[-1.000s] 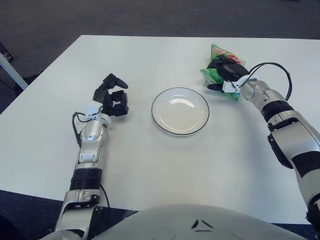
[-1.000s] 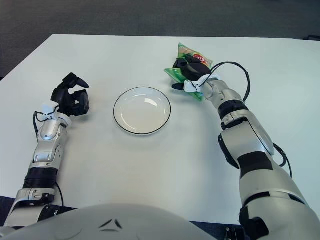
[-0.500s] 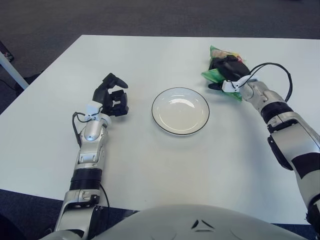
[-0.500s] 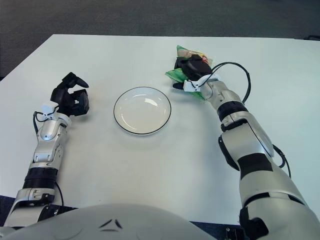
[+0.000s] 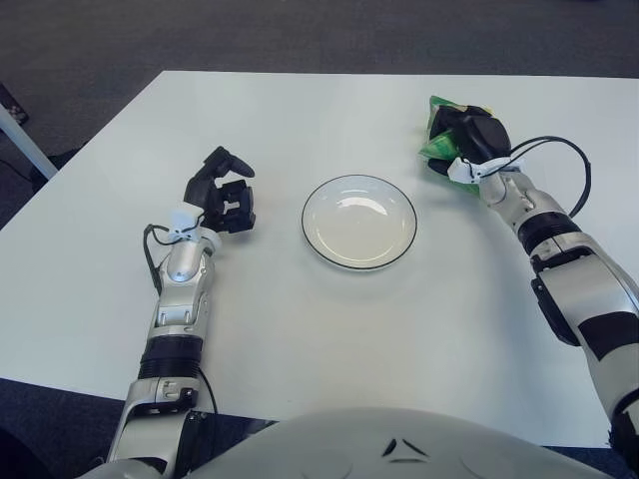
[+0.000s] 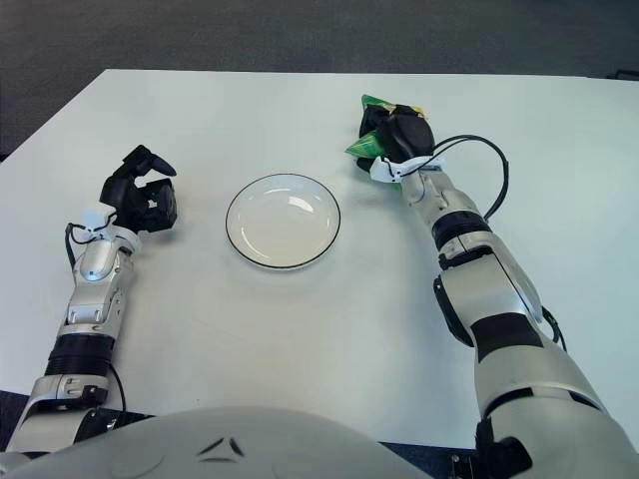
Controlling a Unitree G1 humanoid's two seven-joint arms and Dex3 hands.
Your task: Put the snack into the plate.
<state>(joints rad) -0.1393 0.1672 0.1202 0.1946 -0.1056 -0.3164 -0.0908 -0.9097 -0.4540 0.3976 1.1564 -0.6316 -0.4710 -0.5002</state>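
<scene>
- We have our right hand (image 5: 471,138) closed over the snack (image 5: 437,143), a green packet at the far right of the white surface (image 5: 300,329); the dark fingers cover most of it and only a green corner and edge show on the side facing the plate
- We cannot tell whether the packet is lifted clear of the surface or touching it under the hand
- The plate (image 5: 359,221) sits near the middle of the surface, white with a dark rim and nothing in it; it lies toward us and to the left of the snack, apart from it, with bare surface between
- The relation that matters: from the right hand, the plate lies inward and nearer the body, so we judge the coming move to be a carry to the left and back toward us, ending over the bowl of the plate
- The packet's long axis is mostly hidden by the fingers, so we cannot say how it will lie when released
- Our left hand (image 5: 226,193) shows left of the plate with fingers curled and holding nothing; it is well apart from the snack, so the right arm is plainly the nearer one for this job
- The step in hand, as we judge it, is grasp made and transfer not yet done
</scene>
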